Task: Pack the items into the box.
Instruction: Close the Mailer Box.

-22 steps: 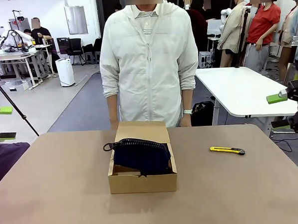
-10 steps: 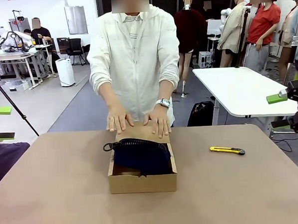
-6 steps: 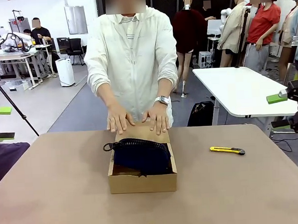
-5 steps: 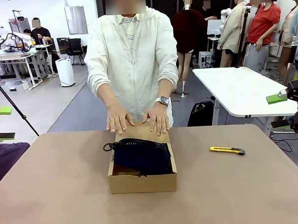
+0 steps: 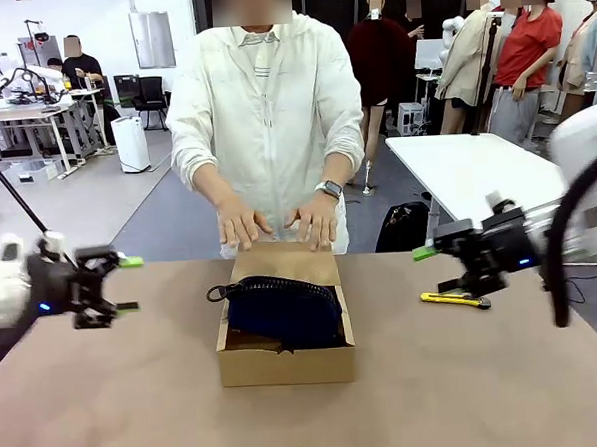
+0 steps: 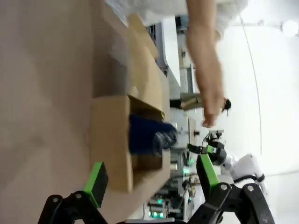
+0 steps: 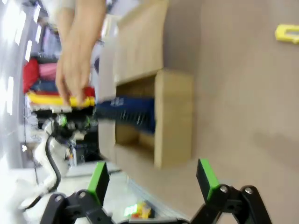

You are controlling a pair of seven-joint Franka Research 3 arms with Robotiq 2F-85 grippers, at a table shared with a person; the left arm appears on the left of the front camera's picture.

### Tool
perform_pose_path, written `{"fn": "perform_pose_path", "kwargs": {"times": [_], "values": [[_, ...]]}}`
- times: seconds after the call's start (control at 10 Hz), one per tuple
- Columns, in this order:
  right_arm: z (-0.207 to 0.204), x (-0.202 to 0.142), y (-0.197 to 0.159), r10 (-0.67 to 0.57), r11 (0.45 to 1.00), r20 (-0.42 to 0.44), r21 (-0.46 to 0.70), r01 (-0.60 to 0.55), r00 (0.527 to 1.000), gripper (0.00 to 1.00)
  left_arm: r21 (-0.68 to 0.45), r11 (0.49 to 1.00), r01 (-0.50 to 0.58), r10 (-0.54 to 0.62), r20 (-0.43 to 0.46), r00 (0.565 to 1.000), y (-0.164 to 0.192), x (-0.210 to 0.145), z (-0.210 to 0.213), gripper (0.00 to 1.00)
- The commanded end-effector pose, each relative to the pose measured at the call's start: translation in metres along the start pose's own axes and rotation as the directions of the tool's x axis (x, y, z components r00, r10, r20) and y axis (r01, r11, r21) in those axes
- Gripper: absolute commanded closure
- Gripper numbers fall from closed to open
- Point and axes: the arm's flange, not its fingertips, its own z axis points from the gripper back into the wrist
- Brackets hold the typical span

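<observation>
- Both arms are swinging in over the table (image 5: 108, 414) from its 2 sides, where a moment ago they were sitting parked at the edges. The left gripper (image 5: 128, 283) and the right gripper (image 5: 439, 272) are standing wide open, holding nothing, each well apart from the box (image 5: 286, 365).
- The person's hands (image 5: 244, 226) are drawing back to the far edge of the flap lid (image 5: 286, 262), which they were pressing flat.
- The box is sitting unmoved mid-table, lid open.
- The navy pouch (image 5: 283, 306) is lying inside, bulging above the rim, so packing is looking nearly done, with closing probably remaining.
- The yellow knife (image 5: 455, 299) is staying out on the table.
</observation>
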Motion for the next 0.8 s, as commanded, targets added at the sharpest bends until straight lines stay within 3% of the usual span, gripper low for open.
{"fn": "perform_pose_path", "kwargs": {"times": [0.0, 0.1, 0.2, 0.4, 0.6, 0.7], "values": [[-0.041, 0.032, -0.021, -0.011, 0.997, 0.122, 0.077, 0.001, 0.992, 0.00, -0.040, 0.997, 0.061, -0.058, 0.076, 0.995, 0.007, 0.018, -0.024, 0.00], [-0.021, 0.033, -0.017, -0.015, 0.992, 0.096, 0.126, 0.003, 0.995, 0.00, -0.013, 1.000, 0.028, -0.029, -0.004, 1.000, 0.001, 0.025, -0.011, 0.00], [-0.026, 0.015, -0.018, -0.030, 1.000, 0.048, 0.011, 0.029, 0.998, 0.00, -0.009, 1.000, 0.007, -0.006, 0.037, 0.999, 0.014, 0.005, -0.018, 0.00], [-0.026, 0.015, -0.018, -0.030, 1.000, 0.048, 0.011, 0.029, 0.998, 0.00, -0.009, 1.000, 0.007, -0.006, 0.037, 0.999, 0.014, 0.005, -0.018, 0.00], [-0.057, 0.052, -0.028, -0.059, 0.997, 0.068, 0.058, 0.055, 0.996, 0.00, -0.009, 1.000, 0.010, -0.009, 0.037, 0.999, 0.017, 0.011, -0.022, 0.00], [-0.086, 0.080, -0.024, -0.075, 0.996, 0.037, 0.045, 0.074, 0.996, 0.00, 0.014, 1.000, -0.023, 0.023, 0.006, 1.000, 0.019, 0.043, -0.062, 0.00]]}}
